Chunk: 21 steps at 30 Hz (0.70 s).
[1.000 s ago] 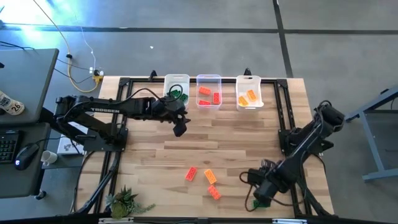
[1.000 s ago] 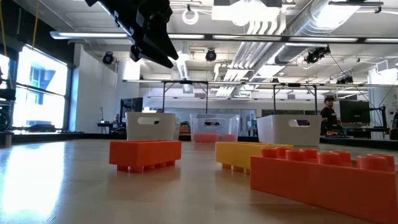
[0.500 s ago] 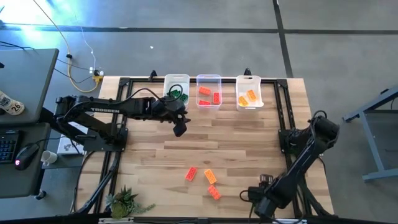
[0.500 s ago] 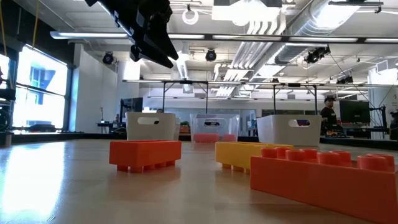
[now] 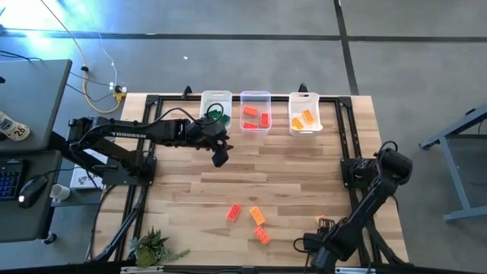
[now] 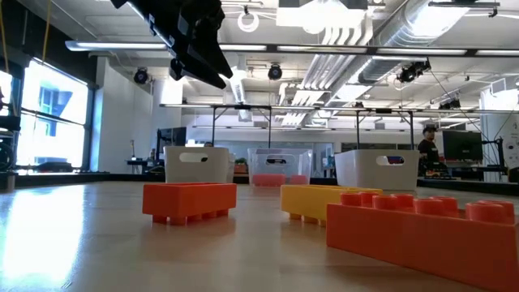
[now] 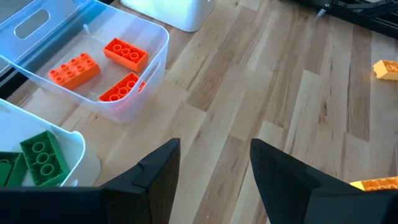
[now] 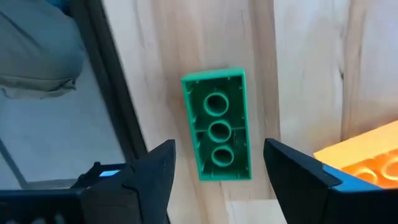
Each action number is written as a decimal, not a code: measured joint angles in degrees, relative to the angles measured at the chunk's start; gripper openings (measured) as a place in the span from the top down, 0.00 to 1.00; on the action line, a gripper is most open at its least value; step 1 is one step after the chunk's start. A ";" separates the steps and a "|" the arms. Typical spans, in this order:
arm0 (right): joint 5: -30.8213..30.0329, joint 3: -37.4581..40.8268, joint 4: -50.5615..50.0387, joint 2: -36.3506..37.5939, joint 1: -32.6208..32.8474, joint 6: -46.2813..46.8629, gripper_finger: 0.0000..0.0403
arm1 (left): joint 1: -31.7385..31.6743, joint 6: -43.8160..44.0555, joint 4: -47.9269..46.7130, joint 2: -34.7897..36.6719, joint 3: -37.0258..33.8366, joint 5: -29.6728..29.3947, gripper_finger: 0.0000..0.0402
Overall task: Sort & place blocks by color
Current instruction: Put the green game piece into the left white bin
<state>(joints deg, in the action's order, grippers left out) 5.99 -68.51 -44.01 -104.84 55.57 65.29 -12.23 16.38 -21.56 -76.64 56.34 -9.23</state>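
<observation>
Right wrist view is showing you a green block point(image 8: 217, 132) lying hollow side up on the table point(image 8: 298, 74), close to its dark frame edge, with the right gripper point(image 8: 217, 180) hanging over it, fingers spread to either side and pinching nothing. You are probably lining up there so the fingers can close across its narrow width. An orange block point(image 8: 364, 152) is sitting just beside it. Out on the table's near middle, three more blocks point(image 5: 249, 221), red and orange, are waiting unsorted. At the far edge, the bins point(image 5: 256, 111) are already holding green, red and orange blocks, one color each. Your left gripper point(image 5: 220, 154) is hovering just in front of the green and red bins, fingers spread and empty, likely parked clear after a drop.
</observation>
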 joint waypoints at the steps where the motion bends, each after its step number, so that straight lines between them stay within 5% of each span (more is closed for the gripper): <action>1: 0.14 0.00 0.12 -0.68 0.00 0.26 0.42 | 0.00 0.00 0.00 0.00 0.00 0.00 0.54; 10: 3.30 -0.28 0.32 -5.37 -0.10 2.27 0.44 | 0.00 0.06 0.00 0.00 0.00 -0.07 0.54; 17: 3.48 -0.18 0.03 -5.37 -0.60 4.34 0.73 | 0.00 4.51 0.00 0.00 0.00 0.00 0.54; 21: 4.53 -0.21 -0.09 -5.42 -2.36 3.75 0.74 | -0.05 13.48 0.10 0.00 0.00 0.04 0.54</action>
<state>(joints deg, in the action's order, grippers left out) 10.52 -68.72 -44.09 -110.26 53.21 69.04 -12.28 29.86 -21.46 -76.64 56.34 -9.19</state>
